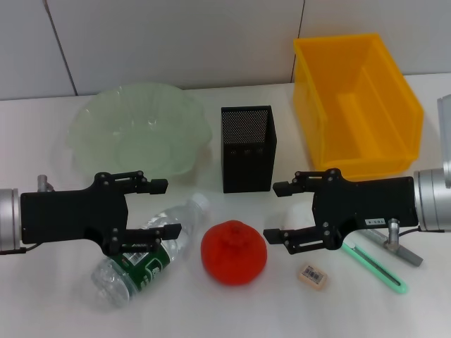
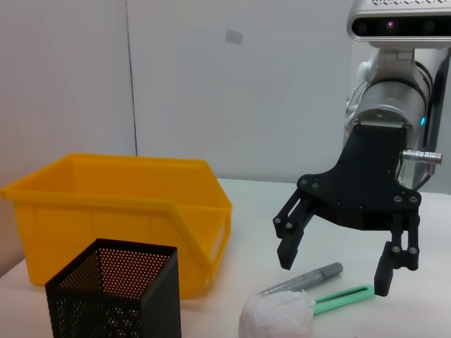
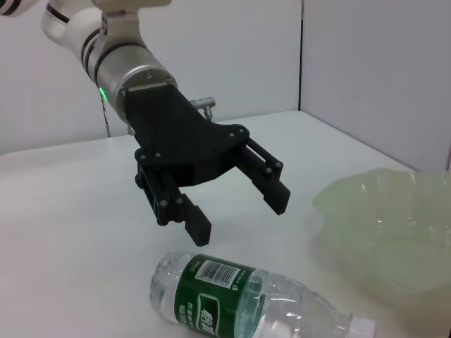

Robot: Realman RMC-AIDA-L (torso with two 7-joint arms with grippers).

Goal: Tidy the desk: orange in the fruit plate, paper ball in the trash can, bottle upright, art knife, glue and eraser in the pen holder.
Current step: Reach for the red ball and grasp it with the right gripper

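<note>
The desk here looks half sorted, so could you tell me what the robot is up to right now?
Nothing is held yet. The left gripper hovers open over the bottle, which lies on its side. The right gripper hangs open near the orange and the eraser. The fruit plate and trash can look empty, the pen holder is unfilled as far as shows, and the paper ball sits on the table.

From my console: the red-orange dimpled orange [image 1: 234, 252] and black mesh square pen holder [image 1: 247, 148] fill the lane between both grippers; bare white surface [image 1: 42, 296] flanks them.
</note>
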